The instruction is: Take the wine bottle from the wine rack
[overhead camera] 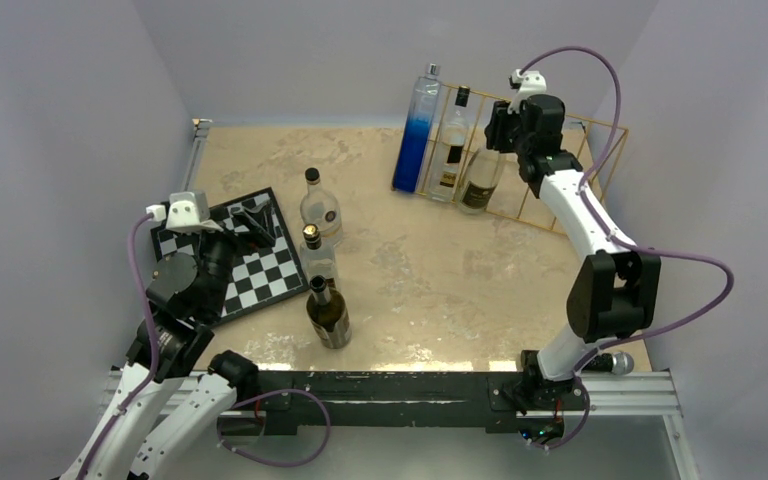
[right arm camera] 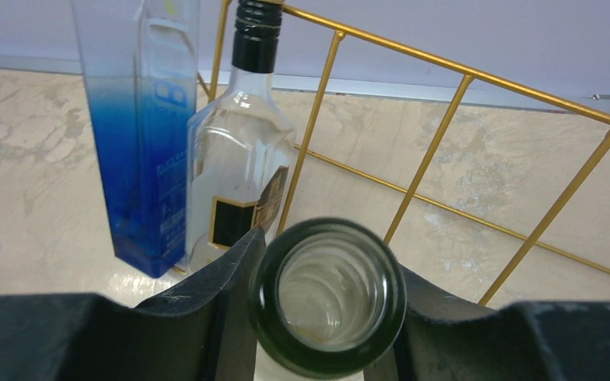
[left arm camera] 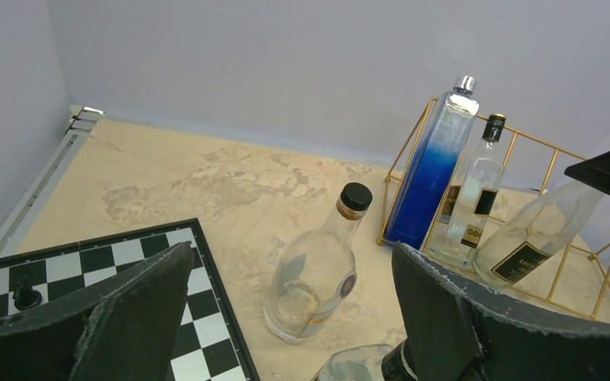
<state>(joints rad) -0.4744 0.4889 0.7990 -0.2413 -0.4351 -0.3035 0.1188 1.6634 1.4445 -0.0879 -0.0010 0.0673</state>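
Top view: the wine rack stands at the far right corner of the counter. The wine bottle leans tilted inside it, its neck clamped in the right arm's jaws. The left arm's jaws hang spread above the checkerboard near the left edge.

Left wrist view: jaws wide apart, holding nothing. The wine bottle is tilted within the rack.

Right wrist view: jaws closed on the uncapped neck of the wine bottle. Gold rack bars stand behind it, with a blue bottle to its left.
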